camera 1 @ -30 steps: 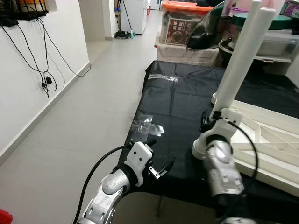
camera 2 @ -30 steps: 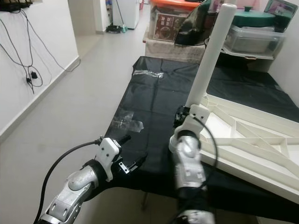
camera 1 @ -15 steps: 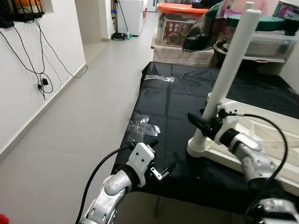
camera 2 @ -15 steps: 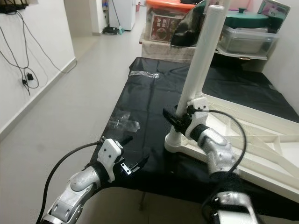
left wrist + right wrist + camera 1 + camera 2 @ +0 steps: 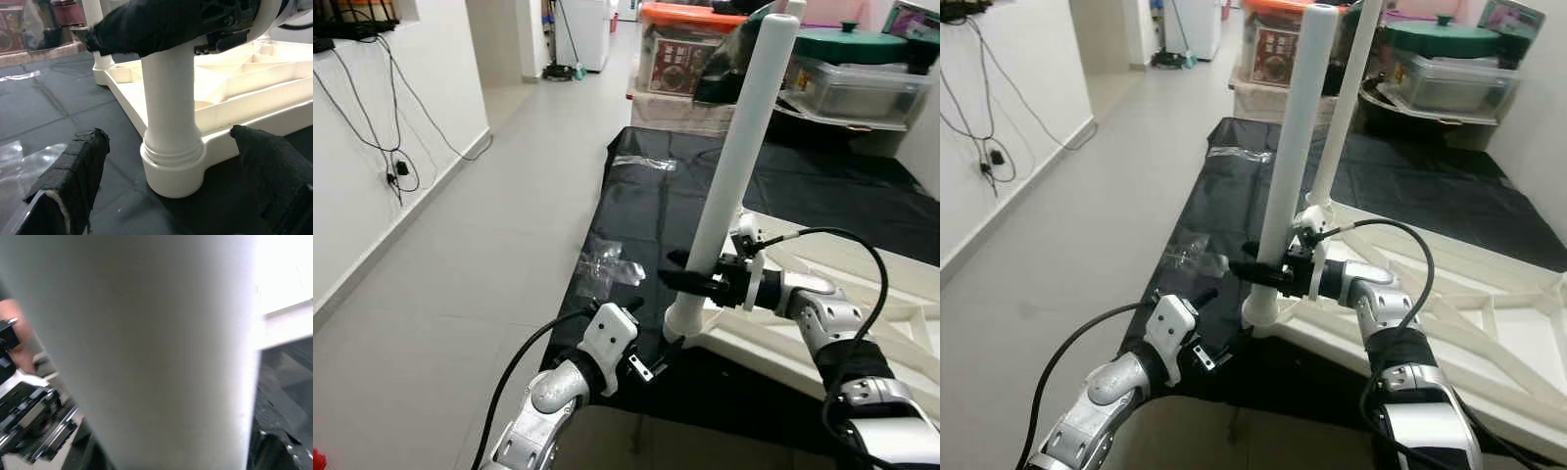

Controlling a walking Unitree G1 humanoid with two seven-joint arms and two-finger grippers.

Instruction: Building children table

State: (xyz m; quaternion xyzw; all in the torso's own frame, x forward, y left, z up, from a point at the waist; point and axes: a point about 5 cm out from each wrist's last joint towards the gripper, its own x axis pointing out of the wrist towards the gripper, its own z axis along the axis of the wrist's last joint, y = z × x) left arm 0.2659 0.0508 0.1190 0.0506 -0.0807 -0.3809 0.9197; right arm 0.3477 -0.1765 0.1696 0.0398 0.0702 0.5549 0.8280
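right gripper now clamps the white leg low, beside its corner socket; left gripper waits spread, so seating looks underway.

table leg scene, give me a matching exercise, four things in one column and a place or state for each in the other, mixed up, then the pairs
Things
1. near table leg
2. left pincer
3. clear tape
4. green lid

Places or states
A. lying flat on the black sheet
B. open, short of the leg's socket
C. on a container at the far end
D. upright, clamped by the right pincer

Pairs: 1-D, 2-B, 3-A, 4-C
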